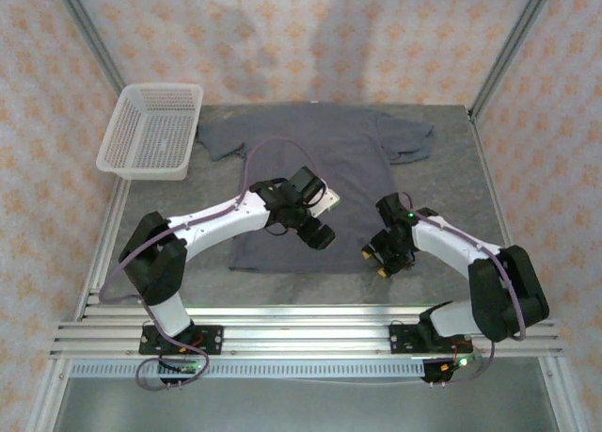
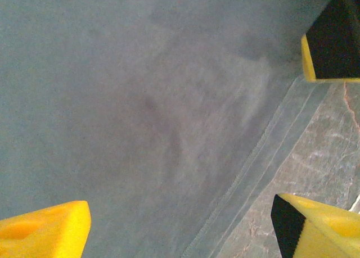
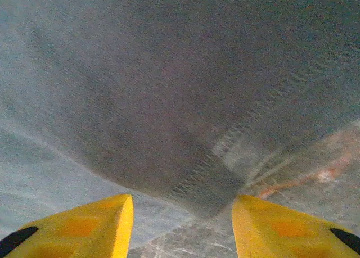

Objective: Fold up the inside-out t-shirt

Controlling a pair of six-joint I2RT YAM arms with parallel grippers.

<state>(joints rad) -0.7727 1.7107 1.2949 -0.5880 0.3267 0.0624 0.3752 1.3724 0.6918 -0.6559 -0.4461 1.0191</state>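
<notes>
As seen from above: inside-out t-shirt [image 1: 310, 150] spread flat across middle of table [image 1: 451, 187], collar toward far edge, hem [image 1: 292, 268] toward near edge, sleeves out to left and right, right sleeve rumpled. White mesh basket [image 1: 162, 89] at far-left corner, right up against left sleeve; touching or overlapping, can't tell.

Left gripper [image 1: 318, 232] raised over lower middle of shirt, jaws wide apart, nothing between them. From its wrist camera: plain grey cloth [image 2: 140, 100] below, stitched hem [image 2: 253, 157] running diagonally, bare table [image 2: 315, 157] past it.

Right gripper [image 1: 376, 263] at near-right hem corner, jaws apart [image 3: 183, 213], yellow fingers [image 3: 101, 224] either side of that corner. Cloth [image 3: 169, 72] just ahead of the tips, not pinched. Fingertip contact with table: can't tell.
</notes>
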